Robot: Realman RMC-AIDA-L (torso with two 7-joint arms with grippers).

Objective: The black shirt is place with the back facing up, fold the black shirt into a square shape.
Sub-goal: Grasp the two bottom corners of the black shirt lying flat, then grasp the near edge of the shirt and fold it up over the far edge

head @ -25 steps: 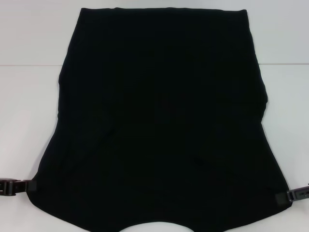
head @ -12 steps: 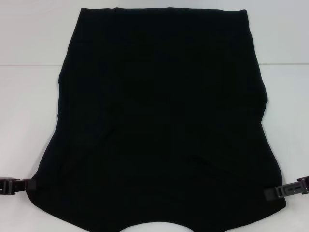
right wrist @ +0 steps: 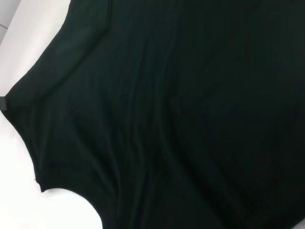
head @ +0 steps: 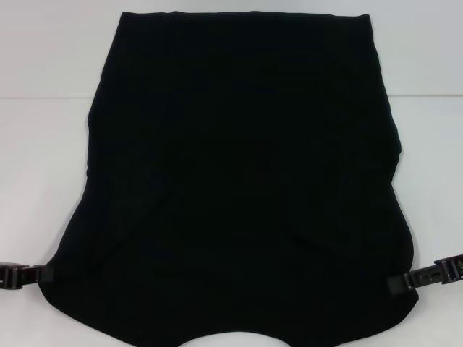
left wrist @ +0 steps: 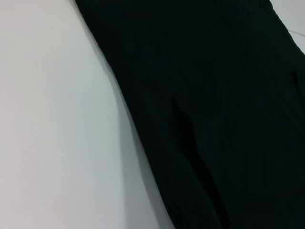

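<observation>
Shirt, black shirt (head: 242, 181), plain matte side up, flat on white table (head: 43, 181); left gripper (head: 45, 275) and right gripper (head: 396, 284) clenched on its near corners.

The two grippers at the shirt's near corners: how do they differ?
The left gripper lies level at the shirt's corner, while the right gripper slants, its body rising outward. The left stops at the cloth's edge; the right reaches in over the cloth. Both are black and flank the near end on the white table.
</observation>
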